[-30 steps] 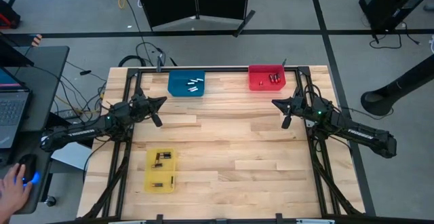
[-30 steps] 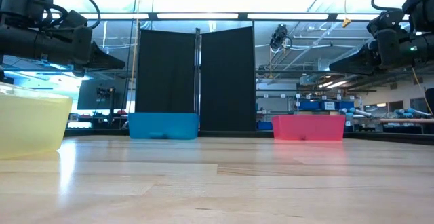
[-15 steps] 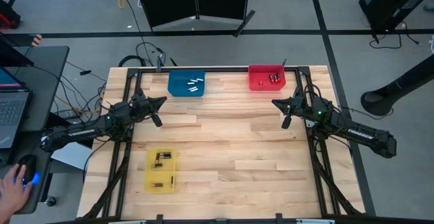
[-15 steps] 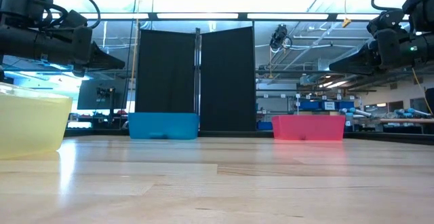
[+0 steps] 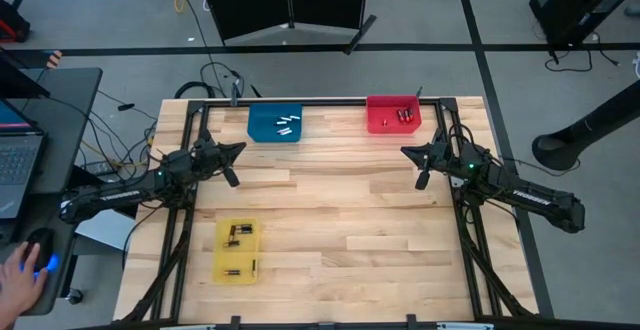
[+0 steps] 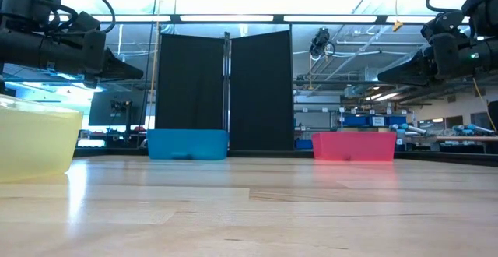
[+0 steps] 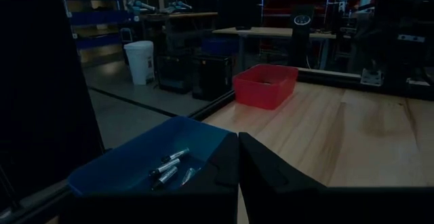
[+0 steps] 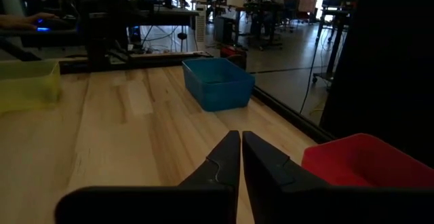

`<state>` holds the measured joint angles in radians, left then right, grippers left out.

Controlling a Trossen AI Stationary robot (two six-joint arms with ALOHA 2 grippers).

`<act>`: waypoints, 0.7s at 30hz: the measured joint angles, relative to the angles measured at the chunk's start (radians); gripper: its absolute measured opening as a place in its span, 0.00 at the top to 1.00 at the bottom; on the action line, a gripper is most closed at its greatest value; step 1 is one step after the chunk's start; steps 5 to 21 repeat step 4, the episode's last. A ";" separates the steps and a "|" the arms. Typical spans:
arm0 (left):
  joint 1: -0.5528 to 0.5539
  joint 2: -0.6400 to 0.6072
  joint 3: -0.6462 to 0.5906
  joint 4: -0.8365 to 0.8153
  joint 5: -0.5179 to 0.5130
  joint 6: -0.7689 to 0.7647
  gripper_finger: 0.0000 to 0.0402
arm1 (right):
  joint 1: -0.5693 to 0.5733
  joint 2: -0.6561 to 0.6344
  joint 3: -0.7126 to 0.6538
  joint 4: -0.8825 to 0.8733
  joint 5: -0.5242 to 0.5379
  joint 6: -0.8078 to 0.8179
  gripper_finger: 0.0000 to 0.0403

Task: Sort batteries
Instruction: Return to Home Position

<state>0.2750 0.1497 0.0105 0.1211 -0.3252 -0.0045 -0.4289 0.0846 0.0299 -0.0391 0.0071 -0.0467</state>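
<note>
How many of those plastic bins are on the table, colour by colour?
blue bin: 1
red bin: 1
yellow bin: 1
Total: 3 bins

Silver batteries (image 5: 288,122) lie loose in the blue bin (image 5: 262,132). Black-red batteries (image 5: 404,117) lie in the red bin (image 5: 378,108). Dark batteries (image 5: 240,232) lie in the yellow bin (image 5: 230,250).

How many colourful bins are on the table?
3. The blue bin is at the back left, the red bin at the back right, and the yellow bin at the front left. None seem hidden.
</note>
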 joint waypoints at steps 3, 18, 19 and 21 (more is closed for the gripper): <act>0.000 0.000 0.000 0.000 0.000 0.000 0.97 | 0.000 0.000 0.000 0.000 0.000 0.000 0.93; 0.000 0.000 0.000 0.000 0.000 0.000 0.97 | 0.000 0.000 0.000 0.000 0.000 0.000 0.93; 0.000 0.000 0.000 0.000 0.000 0.000 0.97 | 0.000 0.000 0.000 0.000 0.000 0.000 0.93; 0.000 0.000 0.000 0.000 0.000 0.000 0.97 | 0.000 0.000 0.000 0.000 0.000 0.000 0.93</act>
